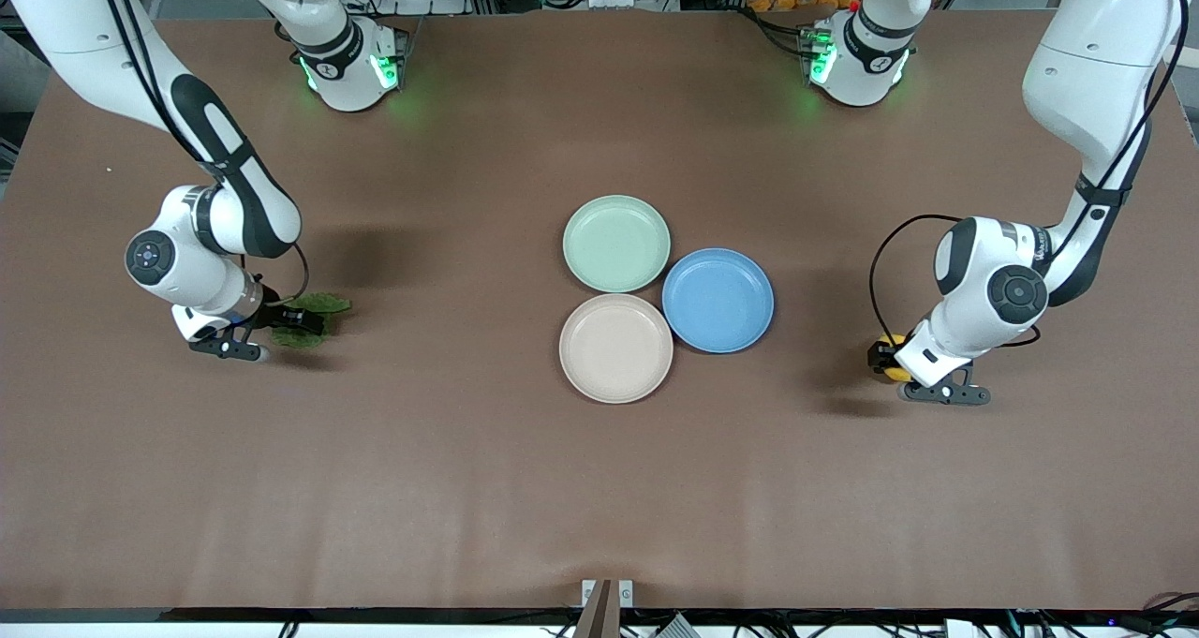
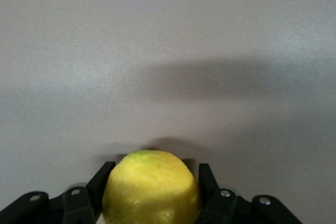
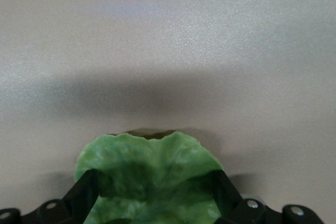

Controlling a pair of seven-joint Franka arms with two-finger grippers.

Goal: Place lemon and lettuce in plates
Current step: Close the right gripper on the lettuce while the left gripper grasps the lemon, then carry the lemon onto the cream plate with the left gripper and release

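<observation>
- brown bench [image 1: 468,488] carries three plates mid-bench: mint [image 1: 615,243], cream [image 1: 615,348], blue [image 1: 718,300], all bare.
- left pincer [image 1: 890,362] is clamped on the lemon [image 2: 151,187], at its own end of the bench.
- right pincer [image 1: 281,324] is pinching the lettuce [image 3: 149,182], at its end.
- both grasps look done; carrying and both placings remain.

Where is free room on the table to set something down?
Crowded only mid-table: mint plate, beige plate and blue plate touch, each empty. Bare table borders them. Left gripper holds the lemon, right gripper the lettuce.
</observation>
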